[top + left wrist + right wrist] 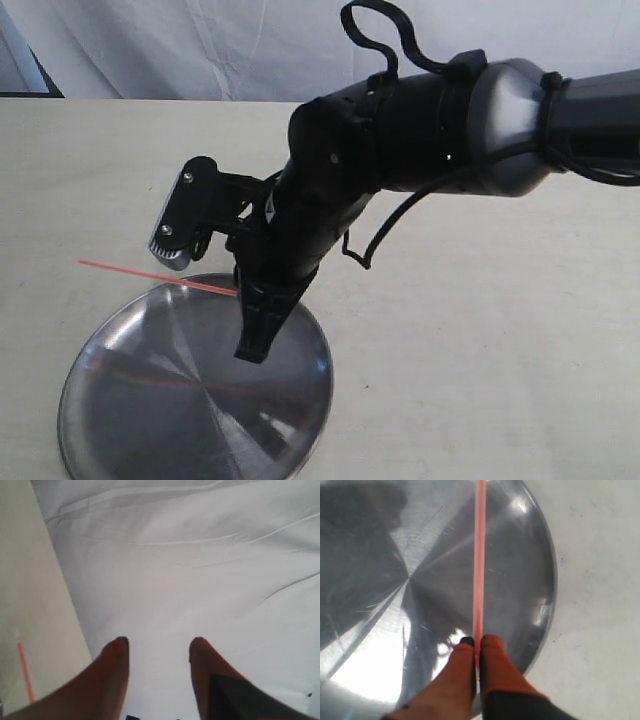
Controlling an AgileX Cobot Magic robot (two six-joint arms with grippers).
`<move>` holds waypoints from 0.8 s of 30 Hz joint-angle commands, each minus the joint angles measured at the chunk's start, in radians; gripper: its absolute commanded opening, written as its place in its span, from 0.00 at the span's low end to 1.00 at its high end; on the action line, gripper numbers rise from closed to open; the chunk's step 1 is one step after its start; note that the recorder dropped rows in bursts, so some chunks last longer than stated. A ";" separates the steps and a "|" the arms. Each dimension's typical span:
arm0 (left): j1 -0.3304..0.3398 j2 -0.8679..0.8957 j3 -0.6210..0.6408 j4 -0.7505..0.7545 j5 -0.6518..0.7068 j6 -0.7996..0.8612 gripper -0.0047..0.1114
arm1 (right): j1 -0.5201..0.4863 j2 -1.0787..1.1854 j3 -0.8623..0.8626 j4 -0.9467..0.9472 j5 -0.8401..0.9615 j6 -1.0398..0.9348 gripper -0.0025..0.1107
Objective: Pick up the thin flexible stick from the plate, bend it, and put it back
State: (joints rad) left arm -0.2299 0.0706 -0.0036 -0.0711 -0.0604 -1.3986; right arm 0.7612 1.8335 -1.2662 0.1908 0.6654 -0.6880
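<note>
The thin red-orange stick hangs straight in the air over the far rim of the shiny round plate. My right gripper has reached across to the left and is shut on one end of it. In the right wrist view the orange fingertips pinch the stick, which runs out over the plate. My left gripper is open and holds nothing, facing white cloth. The stick, with its pale tip, shows at the edge of that view, apart from the fingers.
A pale tabletop carries the plate near its front left. White cloth hangs behind the table. The right arm's dark body and a cable loop stretch over the table's middle. A red reflection of the stick lies on the plate.
</note>
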 commanded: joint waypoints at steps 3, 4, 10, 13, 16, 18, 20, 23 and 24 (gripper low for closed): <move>-0.037 0.088 0.004 0.088 -0.016 -0.005 0.49 | -0.003 -0.055 0.004 0.002 -0.007 0.011 0.01; -0.037 0.099 0.004 0.088 -0.018 -0.005 0.49 | -0.003 -0.062 0.004 0.002 -0.007 0.016 0.01; -0.056 0.138 0.004 0.125 -0.029 -0.005 0.49 | -0.003 -0.095 0.004 0.016 -0.007 0.037 0.01; -0.073 0.157 0.004 0.132 -0.029 -0.005 0.49 | -0.003 -0.104 0.004 0.048 -0.006 0.037 0.01; -0.082 0.171 0.004 0.132 -0.037 -0.005 0.49 | -0.003 -0.109 0.004 0.101 -0.006 0.037 0.01; -0.082 0.180 0.004 0.133 -0.053 -0.005 0.49 | -0.003 -0.114 0.004 0.131 -0.004 0.034 0.01; -0.082 0.187 0.004 0.136 -0.060 -0.005 0.49 | 0.007 -0.116 0.004 0.142 0.003 0.032 0.01; -0.082 0.187 0.004 0.152 -0.060 -0.005 0.49 | 0.038 -0.116 0.004 0.136 0.009 0.026 0.01; -0.082 0.187 0.004 0.155 -0.060 -0.005 0.49 | 0.050 -0.116 0.004 0.136 0.005 0.026 0.01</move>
State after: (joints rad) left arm -0.3056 0.2509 -0.0036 0.0619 -0.1061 -1.4040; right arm 0.7794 1.7285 -1.2662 0.3168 0.6676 -0.6552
